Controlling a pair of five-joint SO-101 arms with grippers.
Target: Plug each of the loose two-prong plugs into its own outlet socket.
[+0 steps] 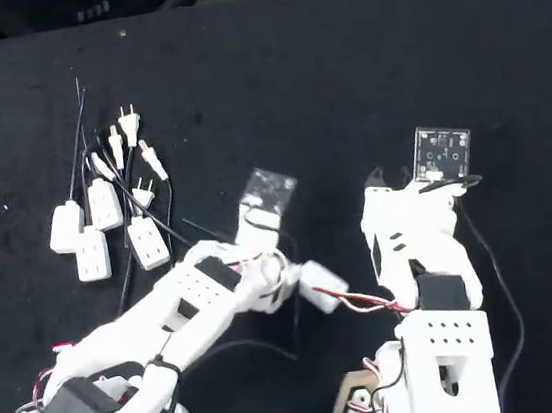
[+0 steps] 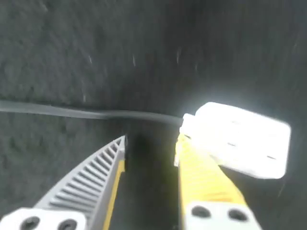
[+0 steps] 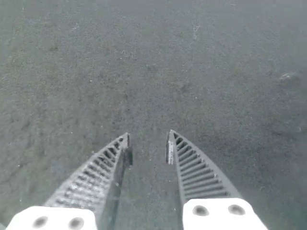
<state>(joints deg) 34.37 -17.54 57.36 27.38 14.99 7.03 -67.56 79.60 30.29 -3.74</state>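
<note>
Two grippers sit open-fingered over your black bench: the left gripper has a white socket block touching one finger, and the right gripper holds nothing. Farther off, on the left arm's side, four outlet sockets and loose plugs lie clustered together.

Five white outlet sockets show from above. At least four loose two-prong plugs lie alongside. There are two arms.

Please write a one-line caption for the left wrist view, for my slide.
Left hand open above the black table, a white socket beside one finger.
</note>
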